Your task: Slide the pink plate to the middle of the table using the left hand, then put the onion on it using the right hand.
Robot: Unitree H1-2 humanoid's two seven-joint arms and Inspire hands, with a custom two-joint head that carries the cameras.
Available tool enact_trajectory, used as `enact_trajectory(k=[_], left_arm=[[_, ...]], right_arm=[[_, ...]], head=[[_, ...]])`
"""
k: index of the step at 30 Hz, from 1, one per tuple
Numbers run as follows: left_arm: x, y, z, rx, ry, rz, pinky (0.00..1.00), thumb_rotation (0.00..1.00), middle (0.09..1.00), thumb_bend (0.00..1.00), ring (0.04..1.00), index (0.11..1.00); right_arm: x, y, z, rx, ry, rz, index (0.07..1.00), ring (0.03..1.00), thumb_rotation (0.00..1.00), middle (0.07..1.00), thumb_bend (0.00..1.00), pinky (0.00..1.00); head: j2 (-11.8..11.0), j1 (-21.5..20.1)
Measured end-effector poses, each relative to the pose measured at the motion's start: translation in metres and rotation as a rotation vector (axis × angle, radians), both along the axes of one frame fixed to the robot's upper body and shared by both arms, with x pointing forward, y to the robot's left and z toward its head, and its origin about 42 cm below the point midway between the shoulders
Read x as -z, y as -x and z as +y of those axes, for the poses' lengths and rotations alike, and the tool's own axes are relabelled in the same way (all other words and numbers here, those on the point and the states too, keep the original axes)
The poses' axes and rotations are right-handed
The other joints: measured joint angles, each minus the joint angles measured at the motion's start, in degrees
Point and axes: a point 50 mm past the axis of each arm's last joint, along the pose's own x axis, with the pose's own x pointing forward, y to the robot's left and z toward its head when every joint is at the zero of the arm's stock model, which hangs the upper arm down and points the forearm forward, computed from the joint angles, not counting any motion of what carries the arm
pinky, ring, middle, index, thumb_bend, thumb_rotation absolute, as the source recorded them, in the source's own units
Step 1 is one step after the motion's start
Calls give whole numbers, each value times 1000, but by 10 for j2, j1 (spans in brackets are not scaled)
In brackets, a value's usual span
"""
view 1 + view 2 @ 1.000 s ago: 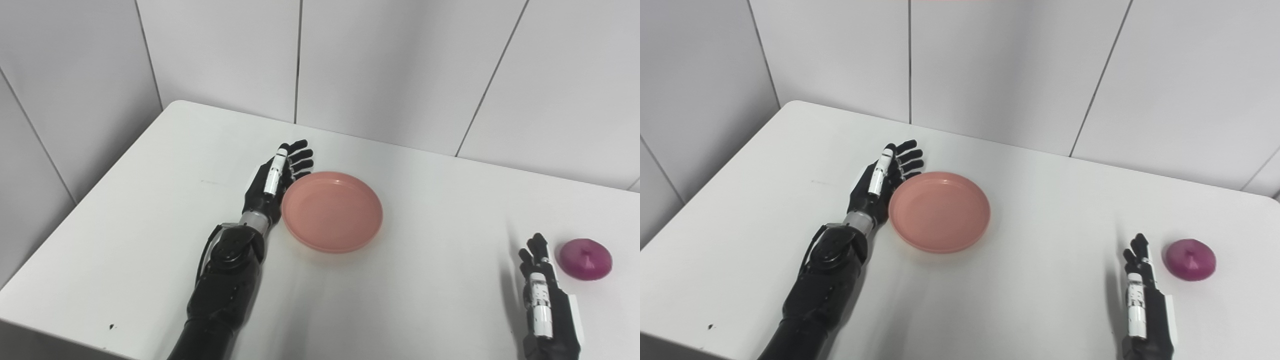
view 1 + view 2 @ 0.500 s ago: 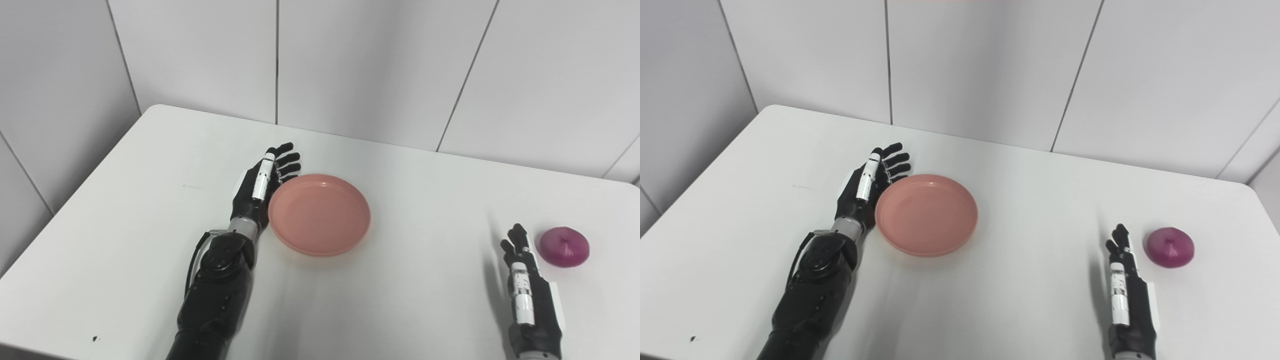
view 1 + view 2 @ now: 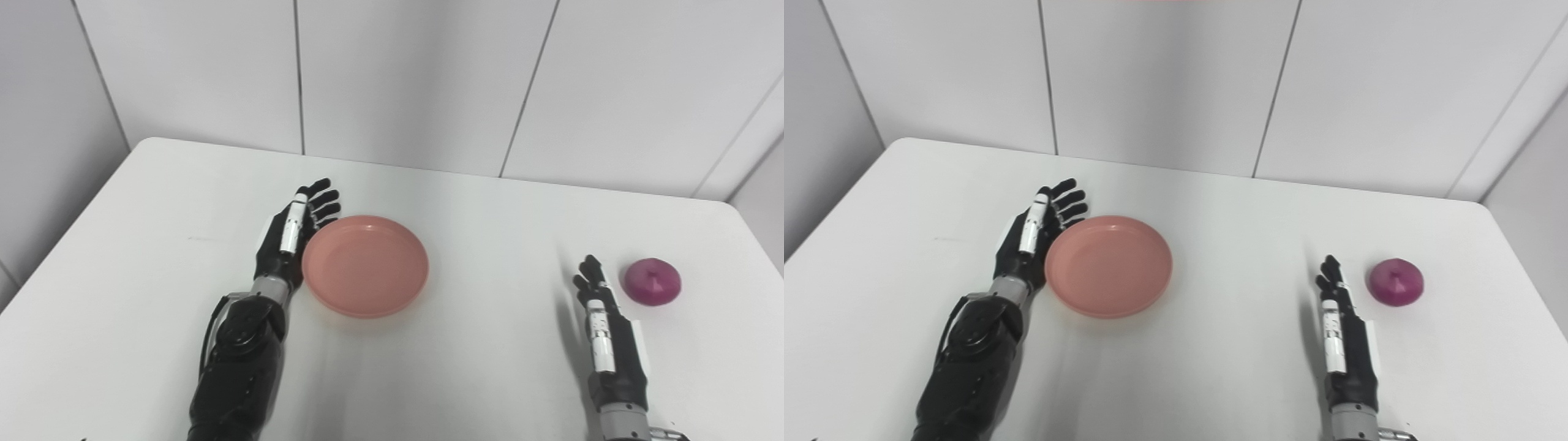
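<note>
The pink plate [image 3: 365, 265] lies flat on the white table [image 3: 490, 373], left of its middle. My left hand [image 3: 291, 236] stands on edge with its fingers stretched out. Its palm side rests against the plate's left rim, and it is open and holds nothing. A purple onion [image 3: 652, 282] sits near the table's right edge. My right hand [image 3: 603, 331] stands on edge a little left of and nearer than the onion. It is open, fingers straight, and apart from the onion.
Grey tiled walls rise behind the table and on both sides. The table's right edge [image 3: 1519, 269] runs close past the onion. Bare tabletop lies between the plate and my right hand.
The camera has turned right, so the whole picture has shifted left. The left hand stays at the plate's rim, and the plate seems slightly nearer the onion. The right hand keeps its place beside the onion.
</note>
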Motion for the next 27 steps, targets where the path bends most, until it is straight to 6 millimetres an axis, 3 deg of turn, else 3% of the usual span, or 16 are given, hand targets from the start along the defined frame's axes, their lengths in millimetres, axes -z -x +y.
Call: enact_trajectory(k=[27], left_arm=[[-6,12,-39,30,54,23,761,1000,791,385,786,768]], right_arm=[[-2,-2,12,-14,-2,-5,962,942,1000,956,149,990]], head=[[26,-20]])
